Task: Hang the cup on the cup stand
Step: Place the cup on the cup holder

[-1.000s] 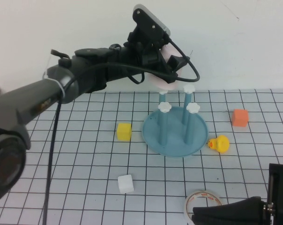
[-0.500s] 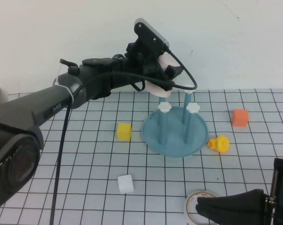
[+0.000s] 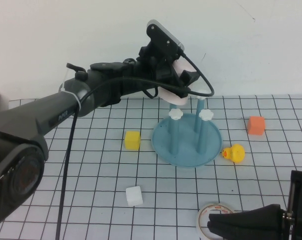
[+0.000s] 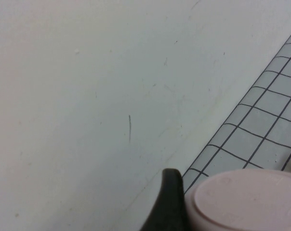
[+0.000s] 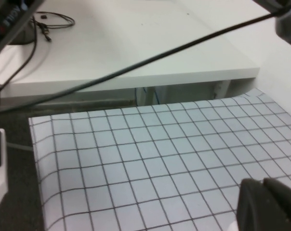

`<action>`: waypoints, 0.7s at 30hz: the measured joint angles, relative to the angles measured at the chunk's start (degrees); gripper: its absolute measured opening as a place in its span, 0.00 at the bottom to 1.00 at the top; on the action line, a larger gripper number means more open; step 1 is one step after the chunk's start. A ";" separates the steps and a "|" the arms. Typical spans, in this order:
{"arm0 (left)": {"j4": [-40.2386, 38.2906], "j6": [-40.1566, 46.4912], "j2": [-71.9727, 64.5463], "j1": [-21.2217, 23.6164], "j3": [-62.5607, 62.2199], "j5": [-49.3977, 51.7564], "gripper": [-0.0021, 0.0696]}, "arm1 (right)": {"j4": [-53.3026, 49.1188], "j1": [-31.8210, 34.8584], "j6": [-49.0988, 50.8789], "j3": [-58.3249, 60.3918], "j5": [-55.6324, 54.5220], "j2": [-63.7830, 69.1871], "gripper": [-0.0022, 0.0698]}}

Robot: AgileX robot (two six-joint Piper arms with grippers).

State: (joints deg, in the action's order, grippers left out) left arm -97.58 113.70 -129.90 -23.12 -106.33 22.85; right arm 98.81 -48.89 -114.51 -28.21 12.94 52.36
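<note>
The pale pink cup (image 3: 178, 98) hangs in the air with my left gripper (image 3: 179, 86) wide open at it, just above the back pegs of the cup stand (image 3: 187, 146). The stand is a round blue dish with upright blue pegs topped by white flower caps (image 3: 176, 114). In the left wrist view the cup's flat end (image 4: 251, 202) fills the corner, with one black finger (image 4: 167, 204) pressed against its side. My right gripper (image 3: 214, 224) hangs high at the near right edge, shut and empty, its closed tips (image 5: 263, 197) over the grid mat.
On the grid mat lie a yellow cube (image 3: 132, 140), a white cube (image 3: 134, 196), an orange cube (image 3: 256, 125) and a yellow duck (image 3: 234, 153) beside the stand. A white tape ring (image 3: 213, 214) sits by my right gripper. A white wall rises close behind the stand.
My left gripper has sunk slightly with the cup, closer to the back pegs. The right gripper has shifted a little at the near edge.
</note>
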 joint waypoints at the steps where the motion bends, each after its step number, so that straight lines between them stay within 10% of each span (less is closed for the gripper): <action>1: 0.00 0.00 0.00 -0.12 0.00 -0.10 0.79 | 0.00 0.00 0.00 0.00 0.33 0.00 0.03; 21: -0.13 -2.15 0.43 -0.64 0.00 -0.88 0.76 | 0.00 0.00 1.34 0.00 3.02 0.00 0.03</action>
State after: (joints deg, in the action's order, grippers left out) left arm -97.71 111.55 -129.47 -23.76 -106.33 21.97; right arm 98.81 -48.89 -113.17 -28.21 15.96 52.36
